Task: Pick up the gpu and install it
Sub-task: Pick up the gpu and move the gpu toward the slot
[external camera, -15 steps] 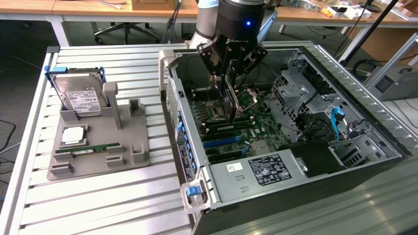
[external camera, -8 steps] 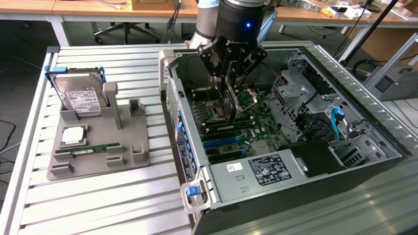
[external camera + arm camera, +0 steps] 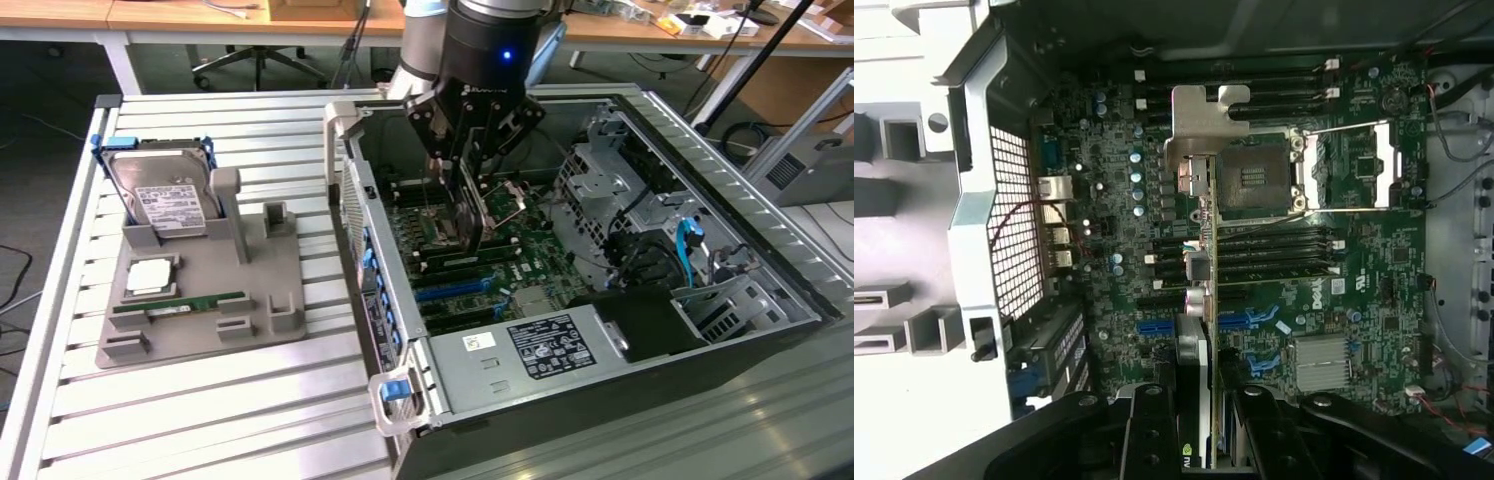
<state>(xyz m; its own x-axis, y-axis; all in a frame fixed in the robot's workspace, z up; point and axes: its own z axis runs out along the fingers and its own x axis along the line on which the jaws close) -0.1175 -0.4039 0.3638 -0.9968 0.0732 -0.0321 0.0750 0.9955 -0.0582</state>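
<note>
Gripper [image 3: 470,185] clamped on the gpu [image 3: 467,225], holding the card edge-on inside the open PC case [image 3: 350,190]. Card hangs just above the motherboard [image 3: 534,265] by the CPU socket, not seated in a slot.

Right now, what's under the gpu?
The gpu, held in the gripper, hangs over the motherboard, near blue slots; the strip directly beneath the card is hidden.
</note>
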